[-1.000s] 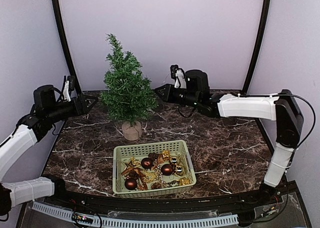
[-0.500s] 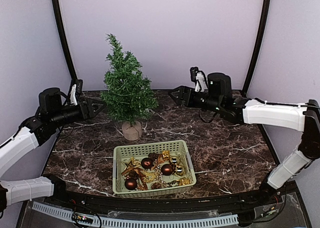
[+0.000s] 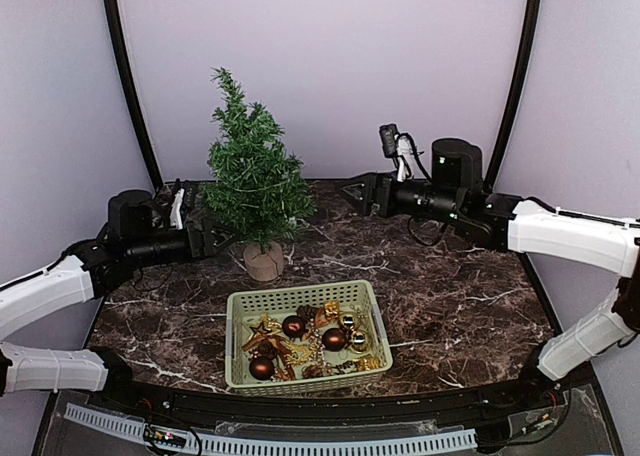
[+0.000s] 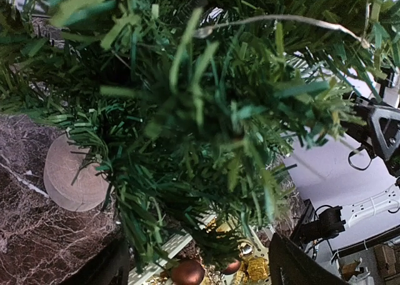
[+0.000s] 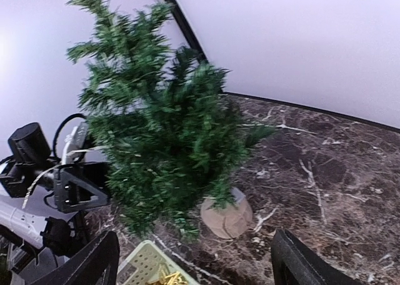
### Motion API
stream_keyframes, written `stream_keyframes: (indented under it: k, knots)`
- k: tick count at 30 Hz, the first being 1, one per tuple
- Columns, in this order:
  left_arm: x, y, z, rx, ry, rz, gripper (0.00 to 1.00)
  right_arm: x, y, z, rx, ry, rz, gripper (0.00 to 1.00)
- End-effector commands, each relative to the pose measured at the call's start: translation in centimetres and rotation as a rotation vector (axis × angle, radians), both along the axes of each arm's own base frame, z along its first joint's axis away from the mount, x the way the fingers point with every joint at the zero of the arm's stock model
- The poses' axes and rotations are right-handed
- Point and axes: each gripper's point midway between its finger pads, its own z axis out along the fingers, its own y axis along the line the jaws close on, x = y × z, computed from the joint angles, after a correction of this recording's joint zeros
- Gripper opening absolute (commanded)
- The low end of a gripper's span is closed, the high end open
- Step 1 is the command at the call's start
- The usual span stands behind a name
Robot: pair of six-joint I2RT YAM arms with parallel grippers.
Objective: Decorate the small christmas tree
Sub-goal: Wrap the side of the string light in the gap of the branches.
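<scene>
The small christmas tree [image 3: 254, 179] stands on its round wooden stump [image 3: 263, 262] at the back of the marble table, behind the basket. My left gripper [image 3: 220, 238] is open, its fingers pushed among the lowest left branches. In the left wrist view the branches [image 4: 206, 122] fill the frame above that open gripper [image 4: 199, 267], and a thin pale strand [image 4: 281, 19] crosses the top needles. My right gripper [image 3: 351, 194] hovers open a short way right of the tree, holding nothing. From the right wrist the whole tree [image 5: 159, 132] shows beyond the spread gripper [image 5: 199, 266].
A pale green basket [image 3: 238, 311] sits in front of the tree, holding brown baubles [image 3: 334, 338] and gold ornaments [image 3: 300, 354]. Dark frame posts [image 3: 125, 76] rise at the back corners. The table's front rail [image 3: 300, 404] runs along the near edge.
The right gripper has drawn back to the right, away from the tree. The left gripper has moved right and down into the lower branches.
</scene>
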Motion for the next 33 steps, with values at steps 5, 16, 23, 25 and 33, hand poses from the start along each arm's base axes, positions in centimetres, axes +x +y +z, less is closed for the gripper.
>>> stream_keyframes:
  k: [5, 16, 23, 25, 33]
  knots:
    - [0.3, -0.5, 1.7, -0.07, -0.054, 0.013, 0.74, -6.9, 5.0, 5.3, 0.178, -0.036, 0.214, 0.84]
    - [-0.4, 0.1, 1.3, -0.064, -0.043, 0.03, 0.6, -10.2, 8.1, 8.3, 0.307, -0.007, 0.282, 0.82]
    - [-0.6, 0.2, 1.1, -0.055, -0.04, 0.027, 0.59, -9.2, 10.1, 6.8, 0.234, -0.001, 0.228, 0.7]
    - [-0.6, 0.2, 1.0, -0.057, -0.039, 0.027, 0.59, -9.1, 10.6, 6.7, 0.224, -0.003, 0.229, 0.65]
    - [-0.5, 0.1, 0.8, -0.044, -0.042, 0.02, 0.59, -8.9, 12.0, 6.3, 0.202, -0.01, 0.238, 0.31]
